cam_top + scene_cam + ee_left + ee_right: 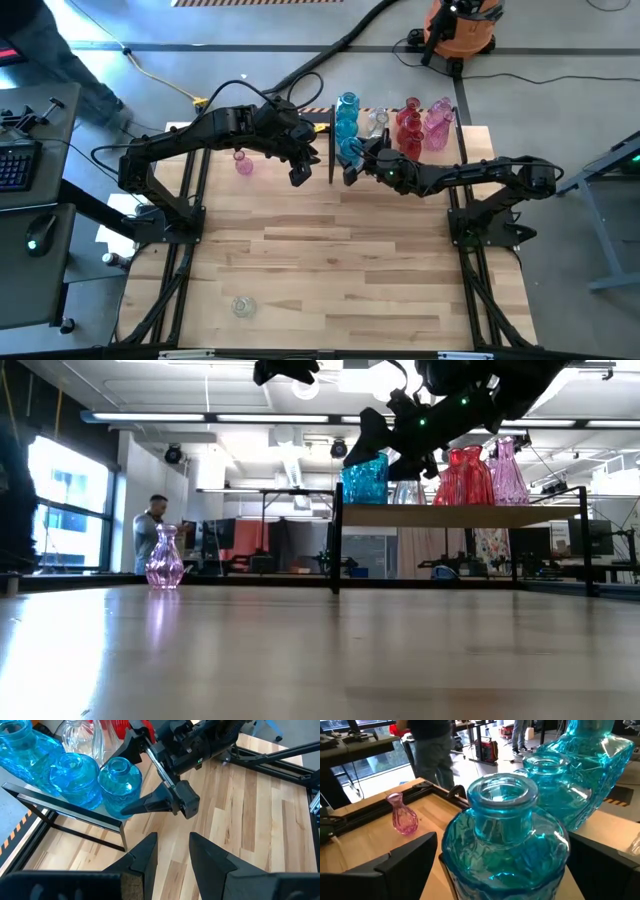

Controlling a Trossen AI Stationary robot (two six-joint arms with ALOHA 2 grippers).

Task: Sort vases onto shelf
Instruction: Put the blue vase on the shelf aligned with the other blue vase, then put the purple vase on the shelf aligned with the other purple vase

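The shelf [470, 140] [450, 515] stands at the table's far edge and carries blue [347, 115], clear [372, 122], red [408, 125] and pink [437, 122] vases. My right gripper [352, 165] [125, 782] is open at the shelf's left end. Its fingers [407, 860] stand on either side of the nearest blue vase [120, 782] [505, 840], which stands upright on the shelf top. My left gripper [298, 172] [172, 852] hovers open just left of it, holding nothing. A pink vase [243, 162] [164, 560] [403, 815] stands on the table left of the shelf. My right gripper comes at the blue vase's round body [122, 800] level, from the table's right side, one finger on each side. A finger [150, 805] lies close along the lower body. I cannot tell whether the fingers touch the glass.
A clear vase [240, 306] lies on the table near its near left corner. The shelf's black upright [331, 155] stands between the two grippers. Bare wood fills the table's middle and near part. People [150, 535] stand in the room beyond.
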